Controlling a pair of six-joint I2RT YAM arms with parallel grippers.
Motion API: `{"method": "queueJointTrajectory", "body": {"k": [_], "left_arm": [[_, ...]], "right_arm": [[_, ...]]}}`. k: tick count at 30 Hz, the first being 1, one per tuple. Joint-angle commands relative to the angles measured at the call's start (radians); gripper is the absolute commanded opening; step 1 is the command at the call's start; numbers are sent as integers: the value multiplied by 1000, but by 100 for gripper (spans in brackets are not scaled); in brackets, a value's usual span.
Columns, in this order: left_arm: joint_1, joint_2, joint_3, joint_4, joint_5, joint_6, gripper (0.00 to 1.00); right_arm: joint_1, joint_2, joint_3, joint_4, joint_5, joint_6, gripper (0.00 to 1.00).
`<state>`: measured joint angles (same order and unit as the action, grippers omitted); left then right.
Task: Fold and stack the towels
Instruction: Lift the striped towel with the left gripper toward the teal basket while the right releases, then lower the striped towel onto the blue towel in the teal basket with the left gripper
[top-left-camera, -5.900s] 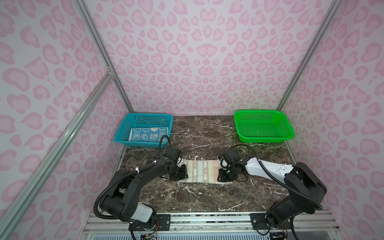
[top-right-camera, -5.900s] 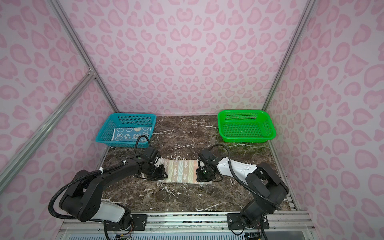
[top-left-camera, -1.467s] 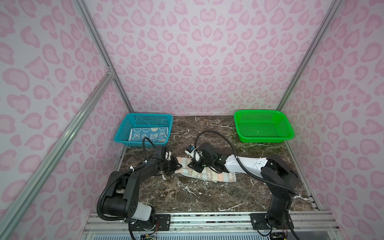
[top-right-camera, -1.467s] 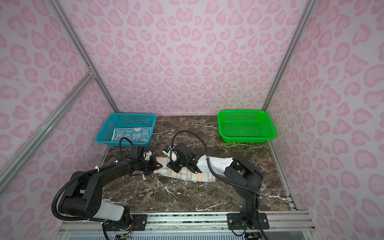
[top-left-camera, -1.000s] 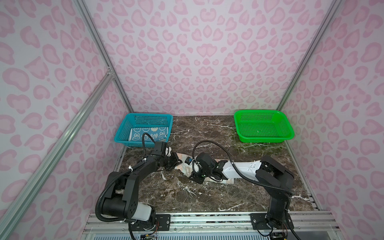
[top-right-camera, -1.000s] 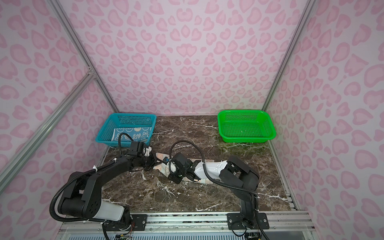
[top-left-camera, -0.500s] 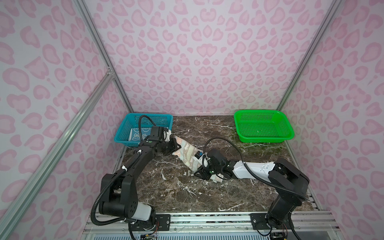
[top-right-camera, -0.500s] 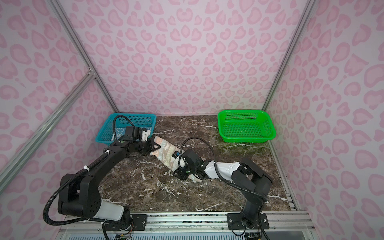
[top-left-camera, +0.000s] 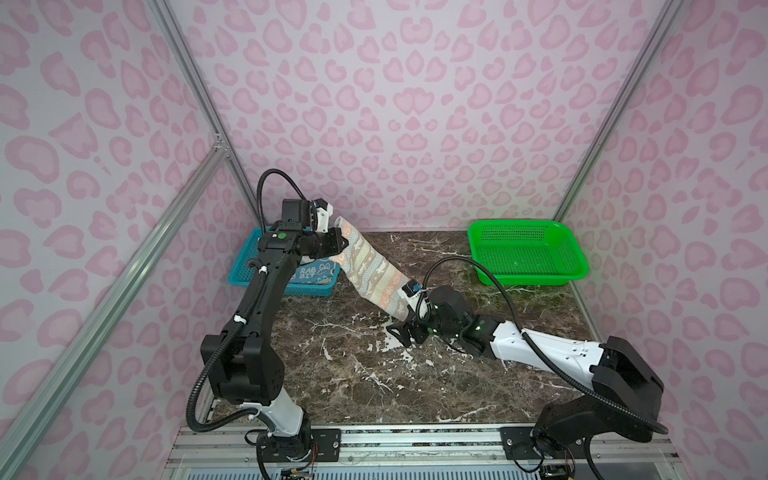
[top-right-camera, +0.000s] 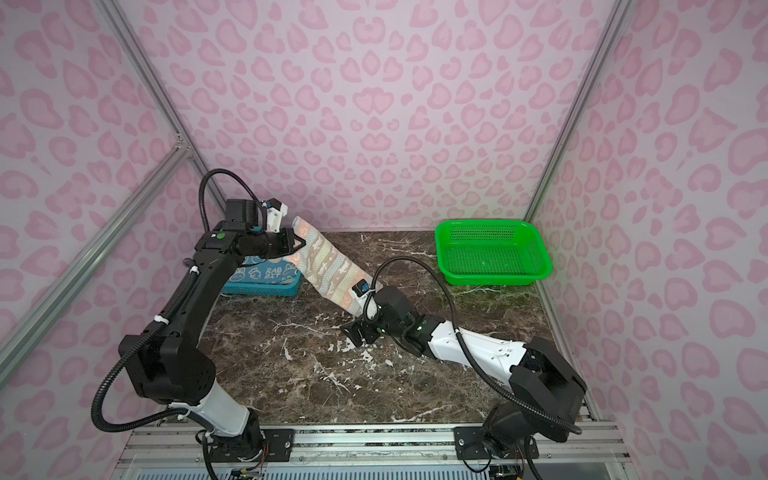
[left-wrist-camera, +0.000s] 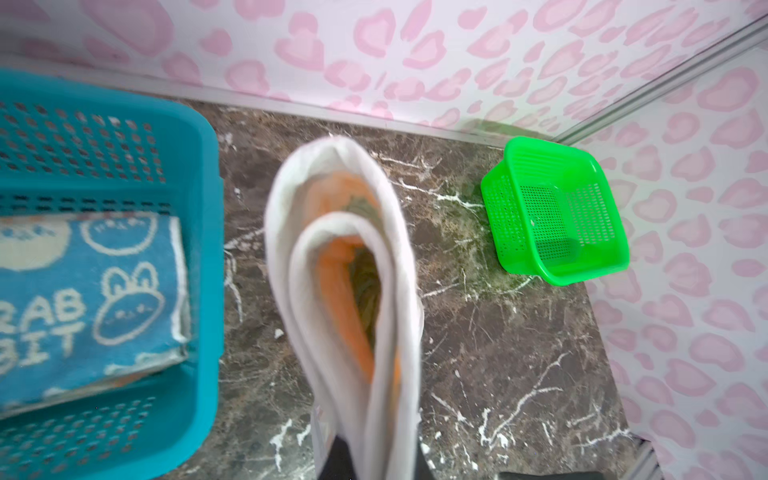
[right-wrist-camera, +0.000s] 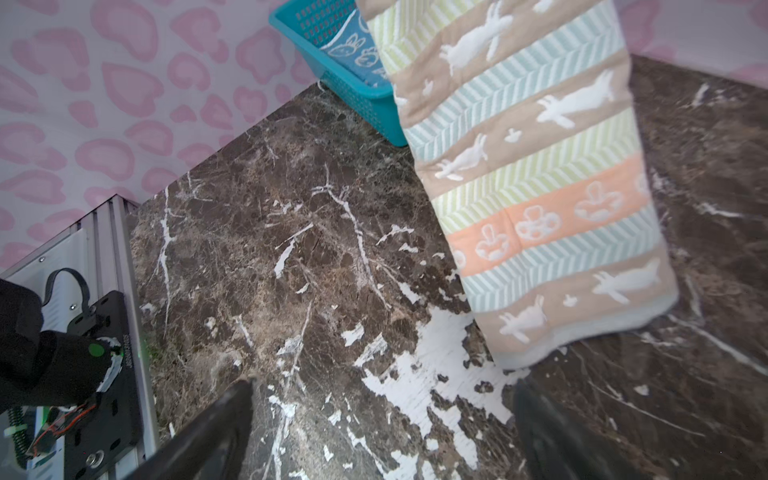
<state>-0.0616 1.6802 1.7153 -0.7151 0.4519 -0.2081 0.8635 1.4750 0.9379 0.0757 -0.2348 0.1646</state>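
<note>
Backdrop: pink spotted walls closed in a dark marble table (top-left-camera: 353, 374).
left gripper (top-left-camera: 337, 245): I saw it raised beside the blue basket (top-left-camera: 309, 289), jaws clamped on the top end of the striped towel (top-left-camera: 370, 270).
right gripper (top-left-camera: 402, 332): low over the table, jaws spread wide, gripping nothing.
striped towel: folded, it hung slanting down to just ahead of the right gripper; I could not tell whether its low end touched the table.
blue towel (top-left-camera: 318, 272): lay folded in the blue basket.
green basket (top-left-camera: 536, 279): stood at the far right.
</note>
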Motion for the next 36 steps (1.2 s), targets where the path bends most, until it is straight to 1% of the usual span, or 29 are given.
{"method": "queueJointTrajectory", "body": {"k": [1, 4, 9, 20, 27, 33, 36], "left_arm": [[28, 42, 90, -94, -51, 98, 3], [63, 78, 139, -120, -131, 133, 3], [123, 116, 177, -120, -260, 186, 3], [218, 246, 237, -120, -472, 285, 3], [291, 299, 251, -91, -551, 296, 3], [314, 334, 254, -46, -614, 311, 3], [322, 361, 268, -34, -626, 305, 3]], "right_arm": [[-4, -7, 16, -17, 47, -19, 99], [-12, -3, 31, -25, 32, -27, 99], [-12, 7, 43, -38, 20, -36, 99], [-21, 46, 71, -58, 12, -40, 99], [-24, 72, 82, -63, 9, -42, 99], [-29, 94, 97, -67, 3, -45, 99], [-30, 102, 98, -63, 2, -43, 99]]}}
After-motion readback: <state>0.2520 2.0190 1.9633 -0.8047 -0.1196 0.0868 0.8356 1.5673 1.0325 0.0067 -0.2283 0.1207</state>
